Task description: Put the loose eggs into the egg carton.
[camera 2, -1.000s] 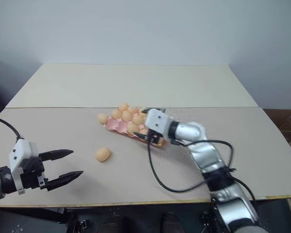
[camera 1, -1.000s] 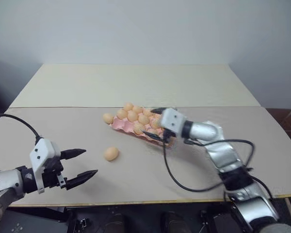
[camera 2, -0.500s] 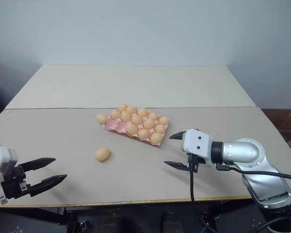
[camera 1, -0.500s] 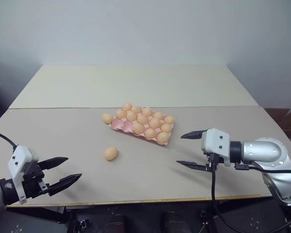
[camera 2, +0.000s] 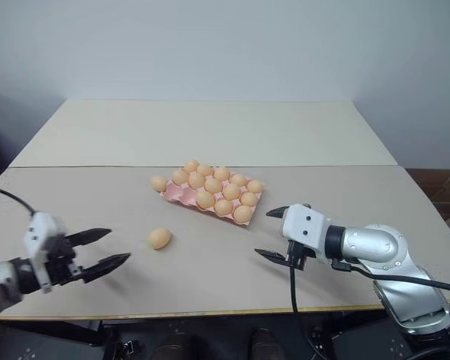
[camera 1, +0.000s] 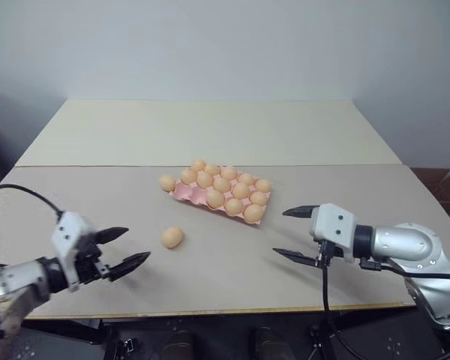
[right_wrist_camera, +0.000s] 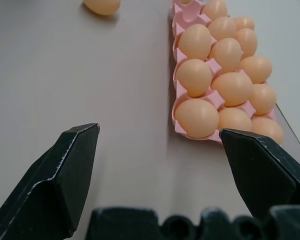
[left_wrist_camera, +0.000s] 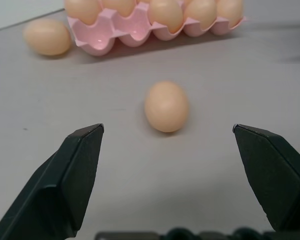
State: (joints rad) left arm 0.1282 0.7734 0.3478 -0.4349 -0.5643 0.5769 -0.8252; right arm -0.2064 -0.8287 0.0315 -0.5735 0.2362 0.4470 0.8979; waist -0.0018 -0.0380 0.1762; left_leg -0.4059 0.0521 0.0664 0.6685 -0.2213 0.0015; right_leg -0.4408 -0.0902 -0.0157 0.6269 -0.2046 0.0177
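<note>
Pink moulded egg carton (camera 1: 222, 199) near mid-bench (camera 1: 210, 135), nearly full of pale orange-tan eggs. Two loose eggs left: one (camera 1: 172, 237) alone on the bench on the robot's side of the carton and to its left, another (camera 1: 166, 183) just beside the carton's left corner, possibly touching the rim, hard to tell at this range. At least one bare cup at that corner end, seen from the left wrist.

Left end effector (camera 1: 126, 250) spread wide, holding nothing, low over the bench and aimed at the lone egg, which sits centred between its fingers in the wrist view; likely lined up so for a straight reach and pinch. Right end effector (camera 1: 296, 234) also spread and empty, parked on the robot's side of the carton toward its right end, apart from it, presumably to leave room for the left arm.
</note>
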